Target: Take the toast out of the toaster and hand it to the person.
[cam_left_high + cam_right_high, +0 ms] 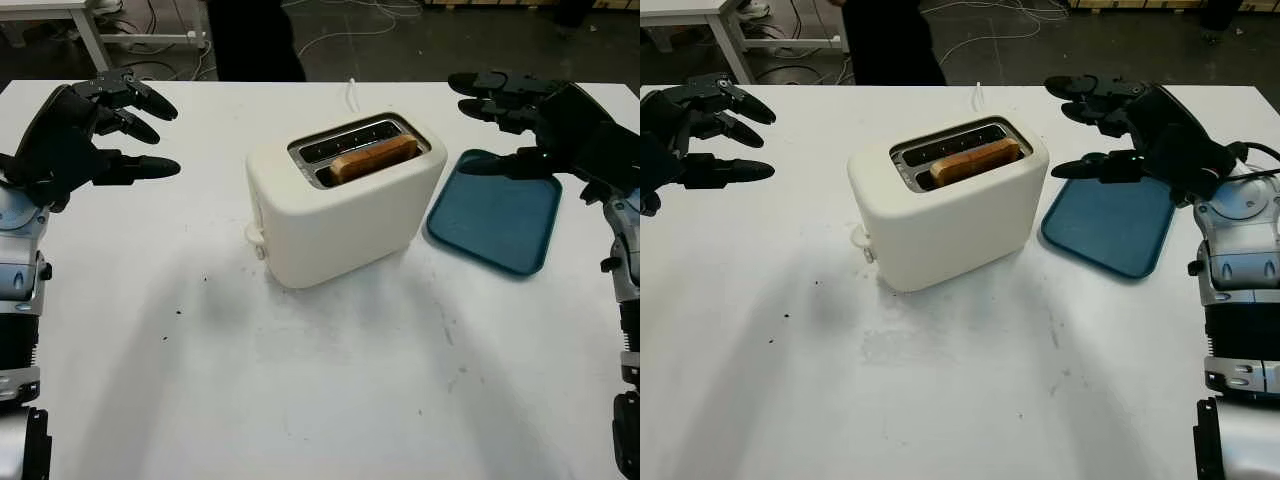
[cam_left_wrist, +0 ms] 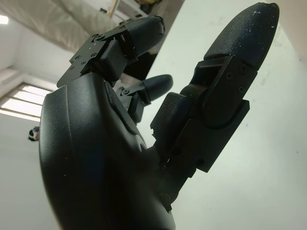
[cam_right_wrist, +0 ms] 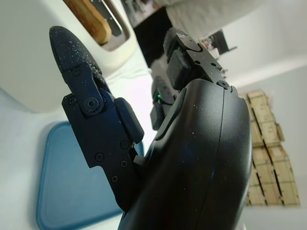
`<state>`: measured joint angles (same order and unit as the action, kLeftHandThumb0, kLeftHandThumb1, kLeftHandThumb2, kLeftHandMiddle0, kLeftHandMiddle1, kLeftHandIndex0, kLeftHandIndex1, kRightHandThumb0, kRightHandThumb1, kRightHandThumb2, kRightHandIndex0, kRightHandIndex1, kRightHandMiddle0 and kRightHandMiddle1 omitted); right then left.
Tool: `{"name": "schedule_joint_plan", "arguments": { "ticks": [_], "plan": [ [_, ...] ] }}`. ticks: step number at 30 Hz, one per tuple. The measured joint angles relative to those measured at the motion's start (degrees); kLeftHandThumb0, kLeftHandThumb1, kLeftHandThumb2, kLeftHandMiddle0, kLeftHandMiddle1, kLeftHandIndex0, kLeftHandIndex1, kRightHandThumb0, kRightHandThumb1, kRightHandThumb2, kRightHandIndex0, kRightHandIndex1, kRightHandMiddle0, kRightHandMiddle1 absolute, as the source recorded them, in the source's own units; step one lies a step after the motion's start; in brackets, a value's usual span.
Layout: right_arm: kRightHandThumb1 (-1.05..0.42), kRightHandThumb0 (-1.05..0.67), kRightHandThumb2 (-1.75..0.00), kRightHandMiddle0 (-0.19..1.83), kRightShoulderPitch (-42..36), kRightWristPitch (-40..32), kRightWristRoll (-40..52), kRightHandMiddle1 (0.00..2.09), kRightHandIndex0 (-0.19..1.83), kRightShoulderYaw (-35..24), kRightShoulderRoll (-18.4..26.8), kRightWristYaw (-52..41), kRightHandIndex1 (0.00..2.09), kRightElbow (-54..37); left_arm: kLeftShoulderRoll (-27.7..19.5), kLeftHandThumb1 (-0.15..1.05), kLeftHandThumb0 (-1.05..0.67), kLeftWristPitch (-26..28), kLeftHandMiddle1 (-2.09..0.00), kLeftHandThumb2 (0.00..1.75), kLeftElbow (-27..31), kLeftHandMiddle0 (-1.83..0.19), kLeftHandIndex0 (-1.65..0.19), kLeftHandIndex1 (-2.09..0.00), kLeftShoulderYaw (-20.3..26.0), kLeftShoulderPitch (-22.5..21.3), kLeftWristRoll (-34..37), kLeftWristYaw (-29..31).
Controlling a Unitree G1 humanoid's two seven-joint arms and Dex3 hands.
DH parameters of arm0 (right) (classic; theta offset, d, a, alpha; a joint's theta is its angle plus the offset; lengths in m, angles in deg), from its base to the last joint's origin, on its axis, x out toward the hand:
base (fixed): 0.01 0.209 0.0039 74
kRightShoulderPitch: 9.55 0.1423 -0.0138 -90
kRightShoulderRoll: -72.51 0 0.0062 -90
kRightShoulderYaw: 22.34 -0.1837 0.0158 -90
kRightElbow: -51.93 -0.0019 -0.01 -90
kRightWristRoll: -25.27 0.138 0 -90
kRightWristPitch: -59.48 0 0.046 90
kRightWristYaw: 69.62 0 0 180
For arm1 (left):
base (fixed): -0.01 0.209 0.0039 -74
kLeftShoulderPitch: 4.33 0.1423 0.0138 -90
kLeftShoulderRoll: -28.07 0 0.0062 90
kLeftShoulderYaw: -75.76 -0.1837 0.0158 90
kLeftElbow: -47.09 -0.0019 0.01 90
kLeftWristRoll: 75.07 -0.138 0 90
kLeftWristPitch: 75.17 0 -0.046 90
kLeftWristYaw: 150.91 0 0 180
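A cream toaster [image 1: 340,205] stands in the middle of the white table. A slice of browned toast [image 1: 373,158] sticks up from its nearer slot; the farther slot holds nothing. My left hand [image 1: 120,125] hovers open above the table's far left, well away from the toaster. My right hand [image 1: 500,115] is open above the far right, over the back edge of a blue tray [image 1: 495,215]. From the right wrist view, the toast [image 3: 91,21] and the toaster [image 3: 33,67] lie beyond the fingers [image 3: 79,81].
The blue tray lies flat just right of the toaster. A white cord [image 1: 352,95] runs from behind the toaster to the table's far edge. A person in dark clothing [image 1: 255,40] stands behind the table. Small dark crumbs [image 1: 180,310] dot the table's left front.
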<state>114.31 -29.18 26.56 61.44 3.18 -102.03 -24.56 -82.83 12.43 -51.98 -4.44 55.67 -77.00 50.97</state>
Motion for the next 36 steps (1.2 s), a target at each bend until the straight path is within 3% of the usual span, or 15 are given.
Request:
{"name": "schedule_joint_plan", "arguments": {
  "ticks": [6, 11, 18, 36],
  "plan": [
    [-0.8, -0.9, -0.01, 0.44, -0.8, 1.4, -0.79, 0.02, 0.38, 0.0, 0.02, 1.22, 0.17, 0.05, 0.27, 0.73, -1.05, 0.0, -1.26, 0.0, 1.2, -0.39, -0.41, -1.15, 0.08, 0.42, -0.02, -0.23],
    [-0.77, -0.8, 0.0, 0.41, -1.04, 2.74, 0.26, 0.0, 0.34, -0.34, 0.01, 0.67, 0.15, 0.5, 0.91, 0.72, -1.05, 0.16, -1.26, 0.0, 1.82, -0.38, -0.4, -1.14, 0.19, 0.88, 0.01, -0.61],
    [-0.75, -0.76, 0.0, 0.39, -2.21, -1.27, 1.78, 0.0, 0.3, -0.51, -0.05, 0.28, 0.14, -1.87, 1.46, 0.71, -1.05, 0.95, -1.27, 0.0, 2.14, -0.36, -0.38, -1.15, 0.5, 1.25, 0.15, -0.61],
    [-0.76, -0.74, 0.0, 0.37, -4.07, -1.42, 2.8, 0.0, 0.28, -1.12, -0.33, 0.33, 0.18, -2.64, 1.75, 0.72, -1.05, 0.92, -1.31, 0.0, 2.12, -0.35, -0.36, -1.19, 0.84, 1.92, 1.2, -0.55]
  ]
}}
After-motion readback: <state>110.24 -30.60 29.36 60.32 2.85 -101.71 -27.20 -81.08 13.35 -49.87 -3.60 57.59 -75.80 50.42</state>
